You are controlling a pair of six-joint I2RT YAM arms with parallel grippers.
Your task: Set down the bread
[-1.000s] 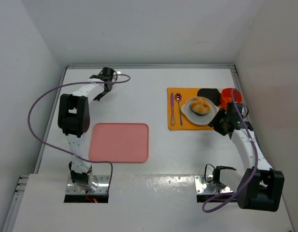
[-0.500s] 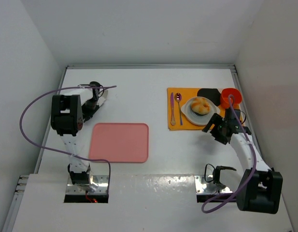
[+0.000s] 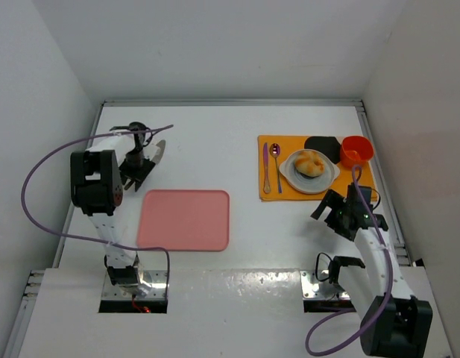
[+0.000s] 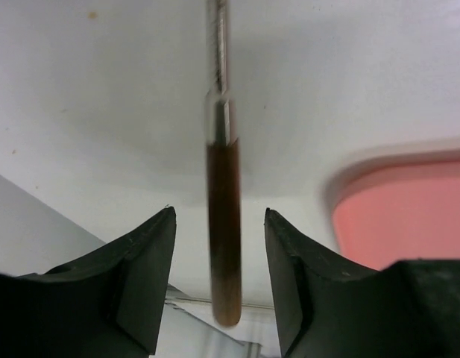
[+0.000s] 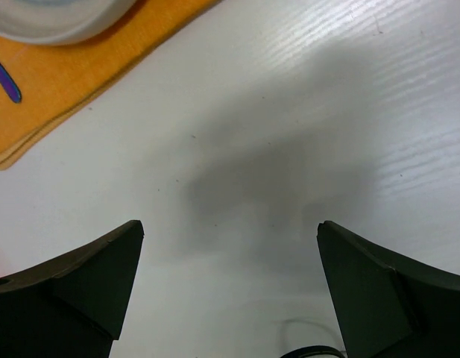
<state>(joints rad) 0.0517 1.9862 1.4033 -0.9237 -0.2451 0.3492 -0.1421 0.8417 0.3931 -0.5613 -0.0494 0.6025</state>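
Jaws stand apart on both arms: my right gripper (image 5: 230,227) holds nothing, and my left gripper (image 4: 218,216) frames a knife (image 4: 224,268) with gaps each side. On the plate (image 3: 332,174), far right, sits the bread (image 3: 310,159). I think a sideways move of the left arm could knock the knife. Neither wrist camera shows the bread.

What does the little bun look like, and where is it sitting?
The bun is small, round and golden-brown, with paler cream patches on top; it looks like soft baked bread. It is whole and lies top-up near the middle of the white plate, which rests on the orange mat at the table's far right. It is much smaller than the plate. A dark patch shows on the plate at its near edge; what that is cannot be told. Nothing is holding the bun.
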